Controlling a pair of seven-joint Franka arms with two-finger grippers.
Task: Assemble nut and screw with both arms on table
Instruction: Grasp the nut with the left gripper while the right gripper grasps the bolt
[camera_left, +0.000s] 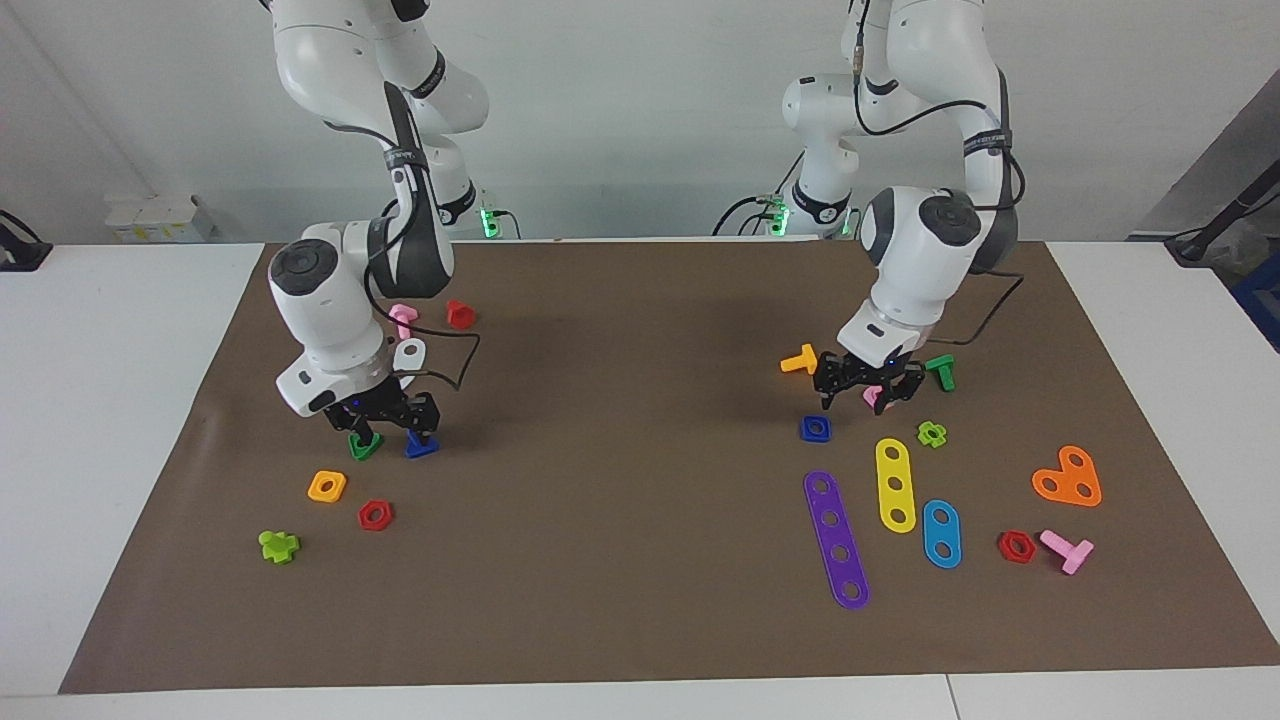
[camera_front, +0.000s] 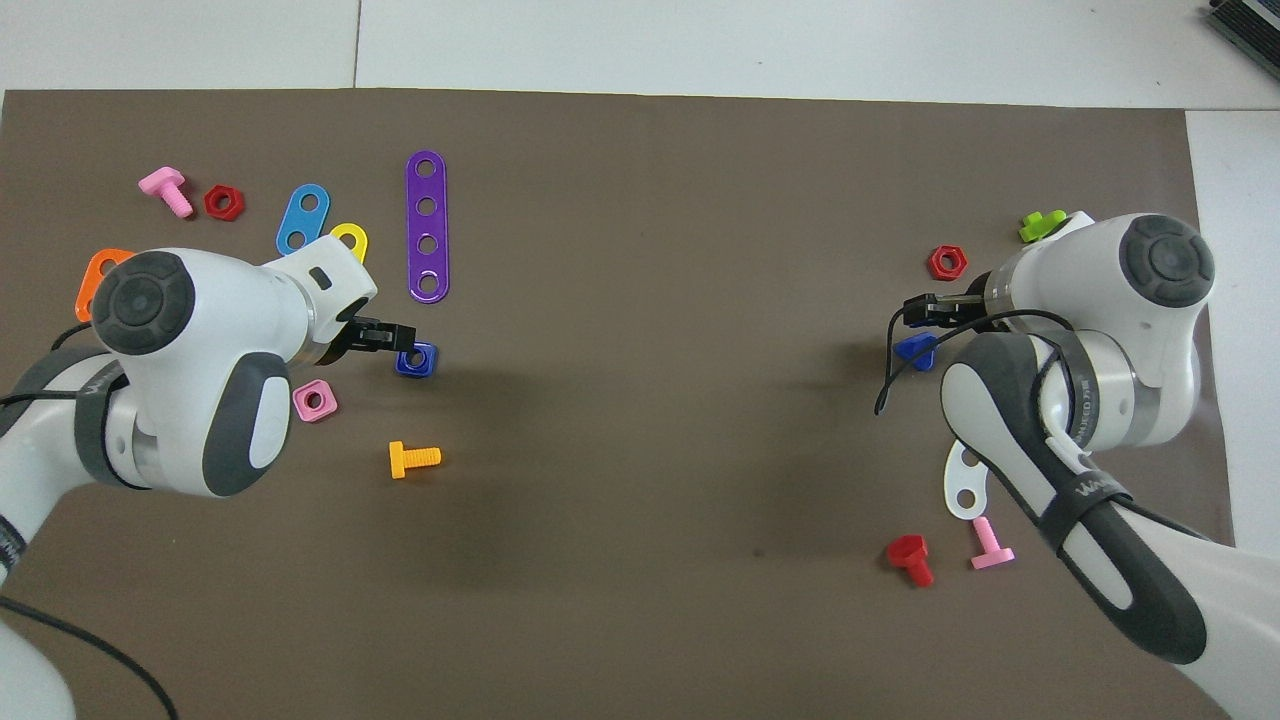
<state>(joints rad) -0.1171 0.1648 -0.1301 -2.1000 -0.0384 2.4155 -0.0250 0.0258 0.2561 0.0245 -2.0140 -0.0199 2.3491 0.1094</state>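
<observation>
The dark-blue nut (camera_left: 816, 428) lies flat on the brown mat (camera_left: 640, 560) toward the left arm's end; it also shows in the overhead view (camera_front: 416, 360). My left gripper (camera_left: 865, 388) is open and low, just nearer to the robots than the nut, with nothing between its fingers. The dark-blue screw (camera_left: 422, 446) lies toward the right arm's end, also seen in the overhead view (camera_front: 917, 350). My right gripper (camera_left: 392, 432) is open and low, one finger by the screw, the other by a green triangular nut (camera_left: 363, 446).
Near the left gripper lie an orange screw (camera_left: 798, 360), a green screw (camera_left: 940, 372), a green cross nut (camera_left: 932, 433) and yellow (camera_left: 896, 484), purple (camera_left: 836, 538) and blue (camera_left: 941, 533) strips. Near the right gripper lie an orange square nut (camera_left: 327, 486) and a red hex nut (camera_left: 375, 515).
</observation>
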